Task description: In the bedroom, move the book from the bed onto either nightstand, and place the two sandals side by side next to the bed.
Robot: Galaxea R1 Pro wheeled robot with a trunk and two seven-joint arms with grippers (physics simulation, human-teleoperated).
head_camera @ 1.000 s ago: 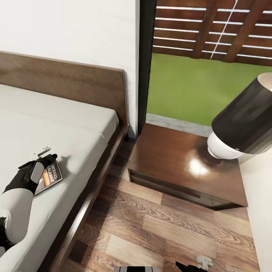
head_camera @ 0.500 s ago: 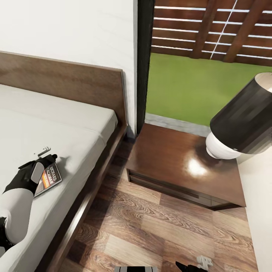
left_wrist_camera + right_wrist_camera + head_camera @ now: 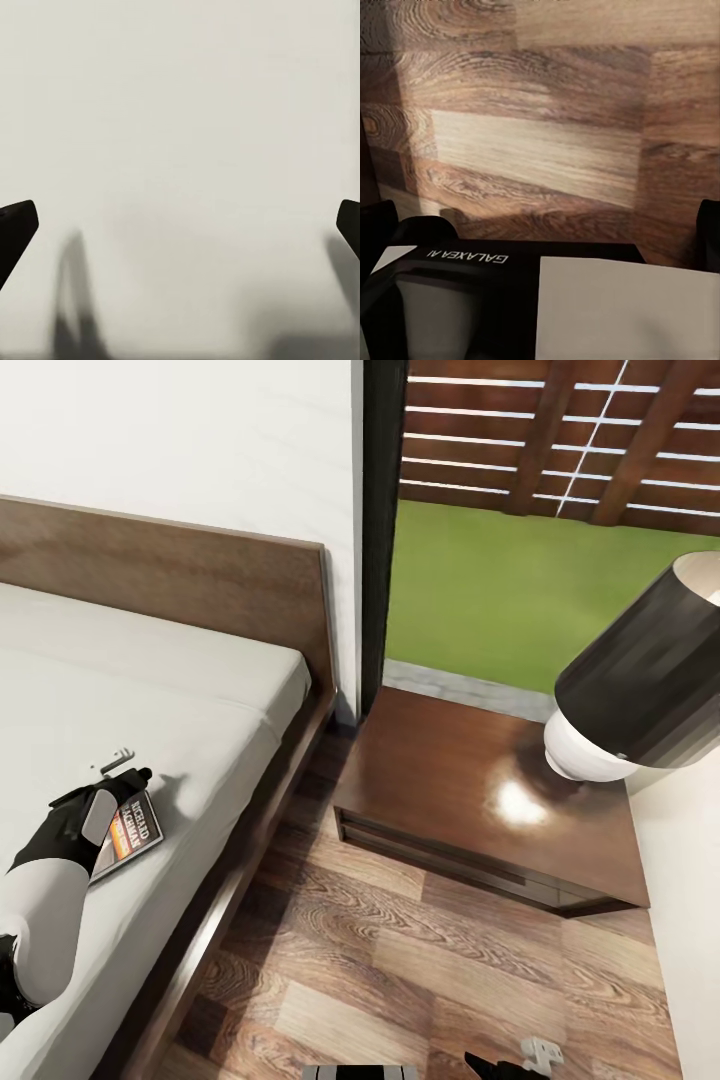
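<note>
The left gripper [image 3: 118, 772] hangs over the bed [image 3: 190, 700], its fingers [image 3: 16, 225] spread wide apart in the left wrist view with only pale mattress between them. In the head view its black wrist covers part of the book [image 3: 135, 830], which lies flat on the mattress near the bed's edge; whether the gripper touches the cover is hard to tell. The nightstand [image 3: 470, 800] stands just beside the bed, a dark-shaded lamp [image 3: 640, 680] at its far corner. The right gripper [image 3: 515, 1065] hangs low over the plank floor [image 3: 540, 142]; its fingers are spread wide.
</note>
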